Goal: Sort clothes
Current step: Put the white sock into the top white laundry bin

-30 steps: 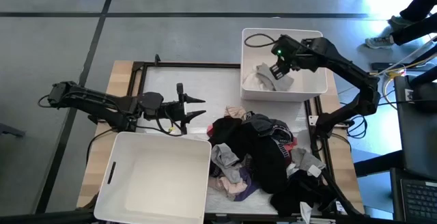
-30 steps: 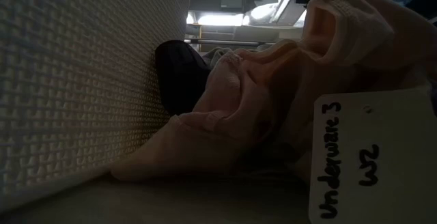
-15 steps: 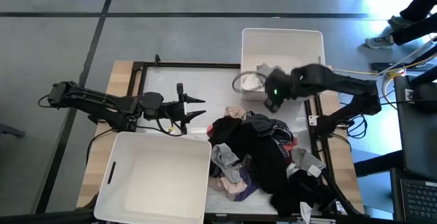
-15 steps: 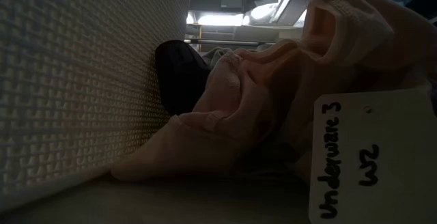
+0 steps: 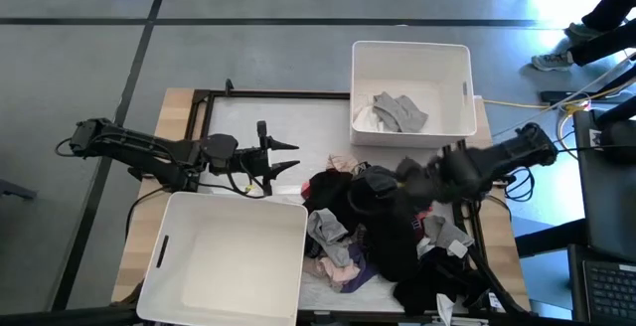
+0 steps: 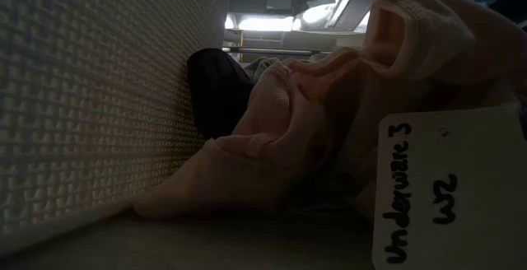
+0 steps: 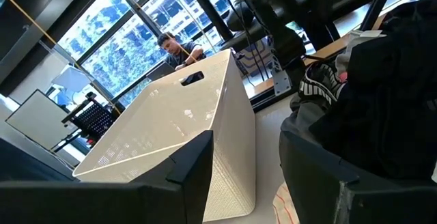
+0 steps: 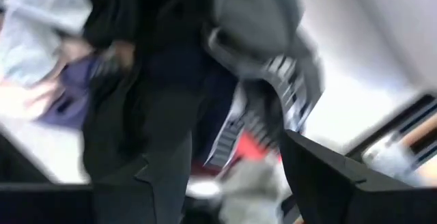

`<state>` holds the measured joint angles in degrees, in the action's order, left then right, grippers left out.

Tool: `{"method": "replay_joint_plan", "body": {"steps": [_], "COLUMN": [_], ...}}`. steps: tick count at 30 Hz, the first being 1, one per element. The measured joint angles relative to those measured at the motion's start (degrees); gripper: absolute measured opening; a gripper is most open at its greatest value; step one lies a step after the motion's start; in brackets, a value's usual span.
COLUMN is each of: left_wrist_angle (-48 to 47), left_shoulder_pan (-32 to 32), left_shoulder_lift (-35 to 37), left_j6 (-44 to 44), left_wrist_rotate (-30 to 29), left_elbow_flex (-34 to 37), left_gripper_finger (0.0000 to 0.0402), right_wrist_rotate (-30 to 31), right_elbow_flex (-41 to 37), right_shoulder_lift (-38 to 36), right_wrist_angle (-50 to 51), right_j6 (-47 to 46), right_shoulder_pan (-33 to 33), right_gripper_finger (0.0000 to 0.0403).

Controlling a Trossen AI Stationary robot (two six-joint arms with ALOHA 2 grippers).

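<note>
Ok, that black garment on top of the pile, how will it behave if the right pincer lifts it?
The black garment lies crumpled and draped over other clothes, so it will probably hang limp. It is tangled into the pile, so it may drag neighbours along. The right pincer hovers open above it.

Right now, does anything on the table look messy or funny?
Yes. The clothes sit in one tangled heap on the table's right side, some hanging over the near edge. The near bin is empty and sits crooked, poking past the table edge. Only a grey garment and a white item lie in the far bin.
</note>
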<state>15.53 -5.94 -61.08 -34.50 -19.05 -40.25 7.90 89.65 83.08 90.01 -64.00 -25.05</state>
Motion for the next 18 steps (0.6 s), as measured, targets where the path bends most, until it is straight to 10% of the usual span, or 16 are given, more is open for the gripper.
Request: {"method": "replay_joint_plan", "body": {"steps": [11,18], "left_wrist_angle": [0.2,1.3], "left_shoulder_pan": [0.0,0.0], "left_shoulder_lift": [0.0,0.0], "left_j6": [-0.4,-0.5], "left_wrist_rotate": [0.0,0.0], "left_elbow_flex": [0.0,0.0], "left_gripper_finger": [0.0159,0.0159], "right_wrist_rotate": [-9.0,-10.0], "right_elbow_flex": [-0.5,-0.5], "right_shoulder_lift": [0.7,6.8], "right_wrist_angle": [-6.3,-11.1], "right_j6": [-39.1,-43.6], "right_shoulder_pan": [-19.4,-25.9], "right_gripper_finger": [0.0225,0.0225]}}
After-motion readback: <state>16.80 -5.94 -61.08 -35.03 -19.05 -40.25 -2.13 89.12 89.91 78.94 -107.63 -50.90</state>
